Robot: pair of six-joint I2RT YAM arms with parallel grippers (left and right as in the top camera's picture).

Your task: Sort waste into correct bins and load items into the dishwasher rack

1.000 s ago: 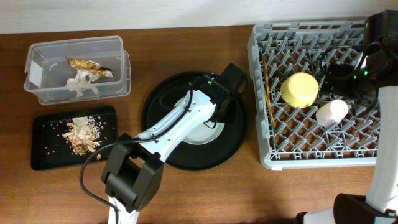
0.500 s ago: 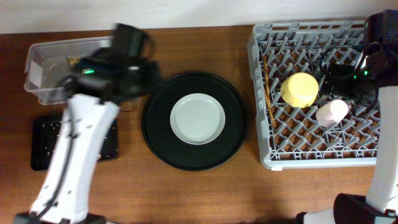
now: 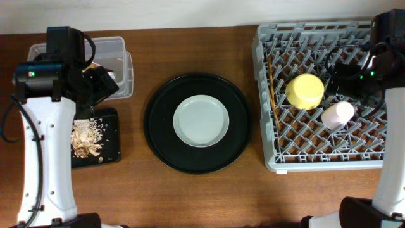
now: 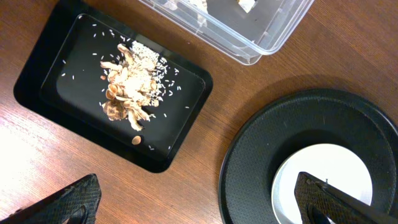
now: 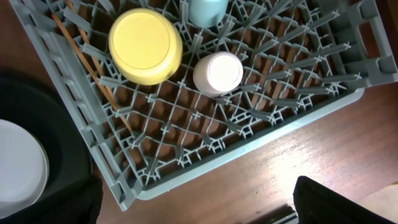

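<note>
Shallow black tray (image 4: pixel 57 79): nearest on the left. The beige food scraps (image 4: pixel 127 84) are heaped in its middle, with crumbs scattered around them. The left arm now covers its left part from overhead, where a second ago it was in full view.
Pale grey plate (image 3: pixel 201 120): centred on the round black tray (image 3: pixel 161 142), in the same place as before. It is fully uncovered now, whereas a second ago the left arm reached across it.
Pink cup (image 3: pixel 337 114): lying in the dishwasher rack (image 3: pixel 269 149), unmoved.
Yellow bowl (image 3: pixel 305 90): upside down in the rack, just beyond the cup, unmoved.
Left gripper (image 4: pixel 196 179): jaws spread wide with nothing between them. It has swung from the plate to the near edge of the clear tub (image 3: pixel 120 54).
Right gripper (image 5: pixel 196 183): fingers wide apart and empty, above the rack as in both earlier frames.
Chopsticks (image 3: pixel 271 82): lying along the rack's left side.
Clear tub: farthest on the left. The arm hides most of its inside from overhead.
Light-blue cup (image 5: pixel 207 9): in the rack, to the right of the bowl.
</note>
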